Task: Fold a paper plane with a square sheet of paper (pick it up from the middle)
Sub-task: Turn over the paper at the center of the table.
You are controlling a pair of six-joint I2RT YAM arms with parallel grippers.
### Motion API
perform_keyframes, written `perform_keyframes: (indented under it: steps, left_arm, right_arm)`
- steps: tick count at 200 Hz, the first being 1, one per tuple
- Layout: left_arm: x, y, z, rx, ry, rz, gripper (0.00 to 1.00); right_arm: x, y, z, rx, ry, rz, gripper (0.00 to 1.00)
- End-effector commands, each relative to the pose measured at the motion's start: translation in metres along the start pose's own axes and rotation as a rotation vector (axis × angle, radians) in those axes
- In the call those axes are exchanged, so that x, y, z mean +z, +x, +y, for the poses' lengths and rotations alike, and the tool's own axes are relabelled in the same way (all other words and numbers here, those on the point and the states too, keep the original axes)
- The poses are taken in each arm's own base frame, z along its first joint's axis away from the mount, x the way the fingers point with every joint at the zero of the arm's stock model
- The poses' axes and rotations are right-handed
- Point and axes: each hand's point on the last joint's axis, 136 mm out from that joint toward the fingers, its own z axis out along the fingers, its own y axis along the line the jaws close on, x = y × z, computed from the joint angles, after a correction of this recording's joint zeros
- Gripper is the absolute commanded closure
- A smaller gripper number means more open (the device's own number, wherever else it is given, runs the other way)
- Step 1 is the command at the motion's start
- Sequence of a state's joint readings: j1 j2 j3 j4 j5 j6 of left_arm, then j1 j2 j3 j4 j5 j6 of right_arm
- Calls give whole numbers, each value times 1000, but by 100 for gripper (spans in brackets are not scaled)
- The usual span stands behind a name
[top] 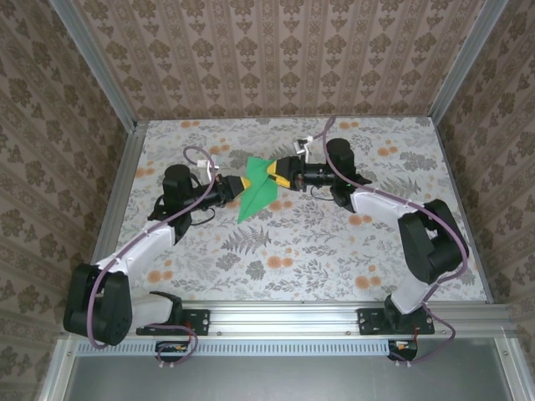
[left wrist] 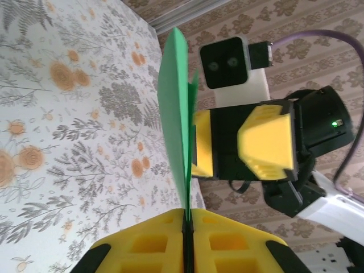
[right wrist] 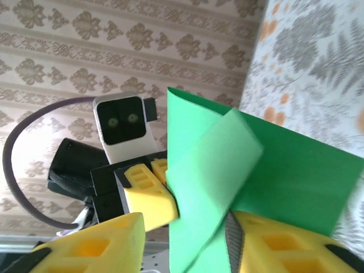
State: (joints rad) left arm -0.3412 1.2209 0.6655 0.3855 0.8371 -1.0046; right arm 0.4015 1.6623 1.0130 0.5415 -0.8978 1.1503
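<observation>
Top view: green plane at frame centre, between left gripper and right gripper.
Left wrist: left fingers pinch its bottom edge, low centre. Right wrist: right fingers spread apart, plane between them.

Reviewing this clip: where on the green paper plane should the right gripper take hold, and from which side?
Pinch the paper plane across its flat folded layers, on the half away from the left gripper, which is shut on its other edge. Come in from the right. The paper sits thin and edge-on between the arms, so probably only a pinch across both faces would hold.
</observation>
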Motion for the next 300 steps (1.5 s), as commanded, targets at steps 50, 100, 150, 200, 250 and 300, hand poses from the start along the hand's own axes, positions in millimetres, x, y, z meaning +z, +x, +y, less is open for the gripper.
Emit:
perform_keyframes:
  steps: [50, 100, 150, 200, 250, 300]
  left_arm:
    - [-34, -3, 47, 175, -519, 32, 93]
    - [-71, -12, 69, 446, -1106, 133, 94]
    - [-69, -22, 77, 663, -1470, 241, 95]
    - [-17, -11, 107, 777, -1587, 394, 95]
    - [23, 13, 138, 764, -1575, 488, 93]
    - [66, 39, 155, 714, -1461, 561, 73]
  right_arm:
    - [-88, -3, -70, -221, 670, -184, 27]
    - [-140, -15, -70, -378, 911, -315, 22]
    - [-166, -16, -64, -455, 984, -404, 18]
    - [-181, -9, -68, -468, 1000, -464, 7]
    - [-189, -5, -78, -452, 1038, -487, 0]
    - [-209, 3, -83, -424, 1088, -541, 1]
